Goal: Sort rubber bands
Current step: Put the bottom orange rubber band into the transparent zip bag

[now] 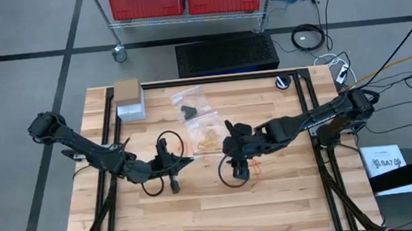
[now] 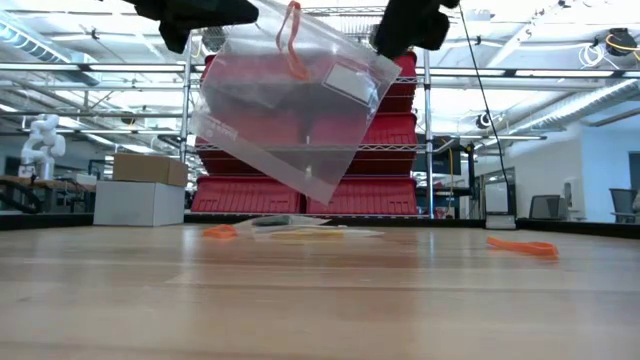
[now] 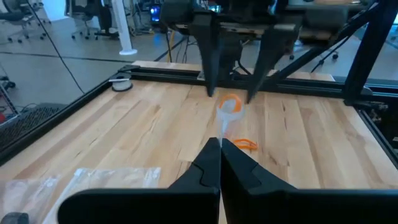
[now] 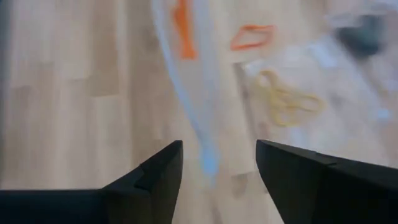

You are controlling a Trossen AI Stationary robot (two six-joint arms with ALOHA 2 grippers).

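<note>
The left end effector (image 3: 219, 146) is clenched on the edge of a clear plastic zip bag (image 2: 290, 105), which hangs tilted above the wooden surface (image 1: 290, 198) between the two arms. An orange rubber band loop (image 2: 292, 42) sits at the bag's top rim, straight ahead of the left end effector and directly below the right end effector (image 3: 231, 96), whose fingers stand released to either side of it. The left arm is the nearer one to that band. In the low view the loop's long axis runs roughly upright, pointing down into the bag. Further orange bands (image 2: 520, 245) lie flat on the surface below and beside the right end effector, and pale yellow bands (image 4: 287, 99) rest in another clear bag nearby.
</note>
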